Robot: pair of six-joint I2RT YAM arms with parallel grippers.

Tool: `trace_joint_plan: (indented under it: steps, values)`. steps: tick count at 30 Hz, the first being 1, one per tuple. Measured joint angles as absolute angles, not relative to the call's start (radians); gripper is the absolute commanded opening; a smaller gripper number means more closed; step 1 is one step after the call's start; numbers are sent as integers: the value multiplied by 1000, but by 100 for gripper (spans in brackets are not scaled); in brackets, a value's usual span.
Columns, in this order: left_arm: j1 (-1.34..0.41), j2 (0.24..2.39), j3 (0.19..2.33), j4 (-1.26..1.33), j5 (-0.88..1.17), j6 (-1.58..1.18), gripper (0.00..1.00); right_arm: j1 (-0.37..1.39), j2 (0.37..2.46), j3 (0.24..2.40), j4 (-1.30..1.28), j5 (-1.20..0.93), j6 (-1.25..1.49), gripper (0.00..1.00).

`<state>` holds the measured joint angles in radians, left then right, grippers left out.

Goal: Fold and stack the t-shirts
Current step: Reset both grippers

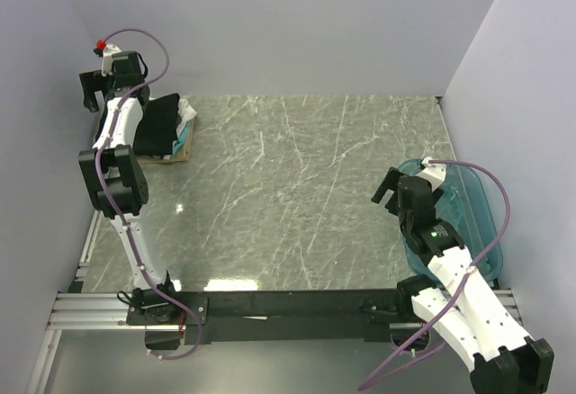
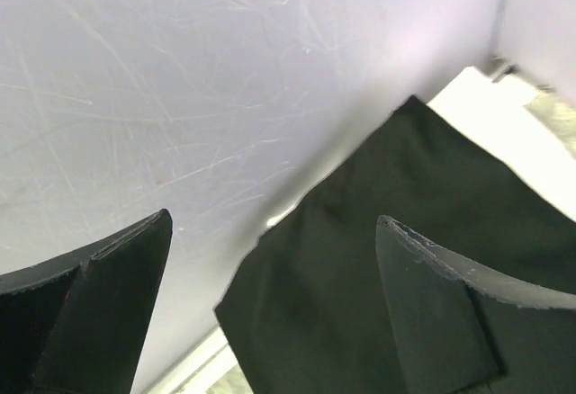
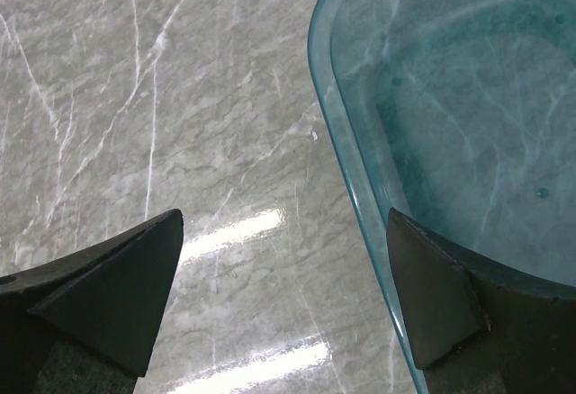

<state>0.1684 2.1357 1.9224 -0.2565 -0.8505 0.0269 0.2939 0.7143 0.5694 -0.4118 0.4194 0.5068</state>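
1. At the far left corner of the table [image 1: 297,196]: t-shirts [image 1: 171,133] folded and piled in one stack, close to the left wall [image 1: 36,97].
2. On top of that stack: black t-shirt [image 2: 405,232], lying flat and covering most of the pile.
3. Along the stack's right side, seen from above: thin white and teal edges peeking out from under the black cloth. At the bottom, along the near edge: a tan layer.
4. Just left of the stack in the top view: left end effector [image 2: 274,221], raised off the cloth and up against the wall, touching nothing.
5. Jaws of the left end effector spread wide, with nothing held. Through the gap in the left wrist view: scratched pale wall and one corner of the black t-shirt below.
6. At the right side of the table: right end effector [image 3: 283,219], hovering by the left rim of the translucent teal tub [image 3: 337,124], apart from it.
7. Jaws of the right end effector likewise wide apart and empty. In the right wrist view, left finger over the marbled table, right finger over the tub's rim.
8. Stack and tub well apart, at opposite sides of the table. Each arm on its own side, neither in contact with any cloth.
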Motion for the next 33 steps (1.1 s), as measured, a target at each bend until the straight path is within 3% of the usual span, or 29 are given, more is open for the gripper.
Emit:
trace_joint_plan:
  steps: [5, 10, 15, 24, 29, 33]
  values:
    - [165, 2060, 1929, -348, -765, -88, 99, 294, 714, 570, -412, 417, 507, 100]
    - [144, 1850, 1830, -400, -626, -288, 100, 294, 716, 570, -406, 376, 499, 100]
    - [58, 1586, 1617, -370, -496, -477, 99, 294, 707, 570, -404, 339, 489, 100]
    - [-410, 1301, 1181, -364, -490, -651, 99, 294, 632, 570, -377, 278, 473, 100]
    - [-514, 1020, 818, -356, -452, -779, 100, 294, 618, 567, -375, 257, 471, 100]
    - [-565, 892, 669, -376, -436, -860, 99, 294, 590, 527, -340, 189, 453, 100]
